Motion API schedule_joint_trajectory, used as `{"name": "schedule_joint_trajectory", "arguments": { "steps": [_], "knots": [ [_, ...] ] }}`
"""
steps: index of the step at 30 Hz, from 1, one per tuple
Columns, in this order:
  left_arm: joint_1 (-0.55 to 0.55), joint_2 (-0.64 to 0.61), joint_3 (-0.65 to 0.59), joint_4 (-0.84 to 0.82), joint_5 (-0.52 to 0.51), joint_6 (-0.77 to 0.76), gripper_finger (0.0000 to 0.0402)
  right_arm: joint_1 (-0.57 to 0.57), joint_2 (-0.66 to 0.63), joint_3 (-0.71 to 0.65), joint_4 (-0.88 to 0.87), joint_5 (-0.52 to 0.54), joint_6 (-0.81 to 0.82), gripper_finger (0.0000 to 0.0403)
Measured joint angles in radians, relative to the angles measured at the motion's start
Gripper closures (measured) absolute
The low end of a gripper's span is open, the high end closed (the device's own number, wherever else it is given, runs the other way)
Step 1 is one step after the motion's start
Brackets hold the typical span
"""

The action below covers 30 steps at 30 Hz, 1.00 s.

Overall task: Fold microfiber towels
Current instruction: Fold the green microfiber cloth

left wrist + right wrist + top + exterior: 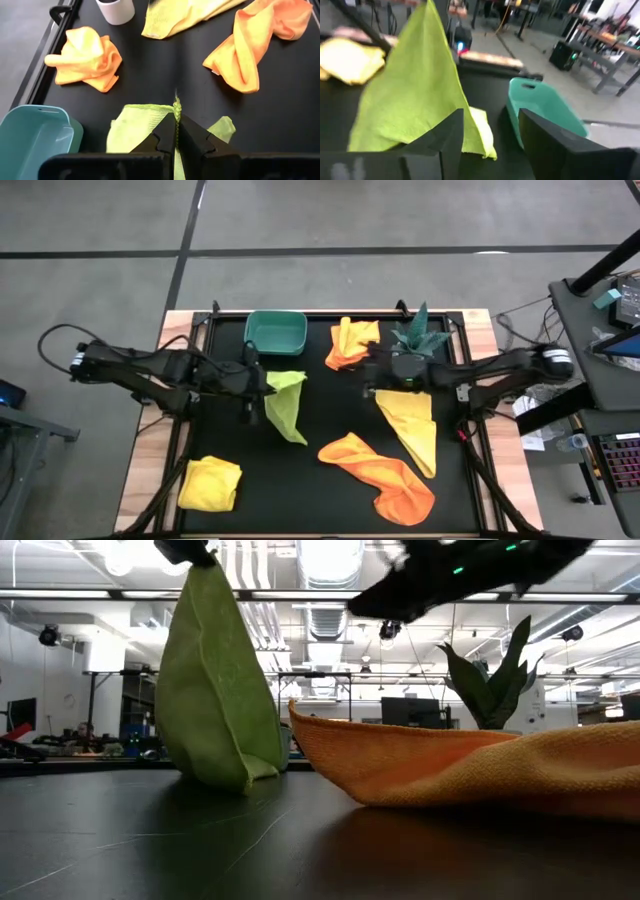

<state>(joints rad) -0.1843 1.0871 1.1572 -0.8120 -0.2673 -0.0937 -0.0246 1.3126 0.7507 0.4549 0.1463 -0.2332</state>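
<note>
A lime green towel (pixel 285 408) hangs from my left gripper (pixel 264 385), which is shut on its top. In the low view it forms a tall cone (pixel 215 680) whose lower end rests on the black mat. My right gripper (pixel 490 130) is open and level. It sits right of the green towel and points at it, with nothing between its fingers. A yellow towel (pixel 412 428) lies under the right arm. One orange towel (pixel 382 472) lies near the front, another (pixel 350 342) is crumpled at the back, and a second yellow one (pixel 210 483) lies bunched at front left. My left gripper pinches a gathered ridge at the green towel's top (pixel 176 106) between its two shut fingers, slanting down from the table's left. Edge or fold, I cannot tell. The towel hangs below the fingers, and its bottom end (pixel 238 772) is on the mat.
A teal bin (pixel 275 330) stands at the back, just behind the left gripper. A potted plant (pixel 420 335) stands at the back right beside the right arm. Bare black mat (pixel 330 405) shows between the green towel and the yellow one.
</note>
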Motion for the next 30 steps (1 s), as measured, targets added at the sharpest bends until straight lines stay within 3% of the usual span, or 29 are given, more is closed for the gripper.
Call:
{"name": "schedule_joint_trajectory", "arguments": {
  "steps": [5, 12, 23, 27, 30],
  "knots": [
    [-0.002, -0.009, 0.000, 0.000, 0.002, -0.001, 0.0402, -0.002, 0.203, 0.135, -0.009, 0.000, -0.028, 0.0208],
    [-0.002, -0.011, 0.000, 0.000, 0.004, -0.002, 0.0402, -0.019, 0.420, 0.310, -0.151, 0.001, -0.043, 0.0209],
    [-0.002, -0.011, 0.001, -0.001, 0.005, -0.003, 0.0402, -0.074, 0.608, 0.468, -0.233, 0.010, -0.028, 0.0212],
    [-0.002, -0.012, 0.002, -0.001, 0.005, -0.002, 0.0402, -0.076, 0.621, 0.467, -0.245, 0.010, -0.048, 0.0241],
    [-0.002, -0.016, 0.002, 0.000, 0.005, 0.000, 0.0402, -0.074, 0.619, 0.467, -0.238, 0.011, -0.067, 0.0292]
  ]
}}
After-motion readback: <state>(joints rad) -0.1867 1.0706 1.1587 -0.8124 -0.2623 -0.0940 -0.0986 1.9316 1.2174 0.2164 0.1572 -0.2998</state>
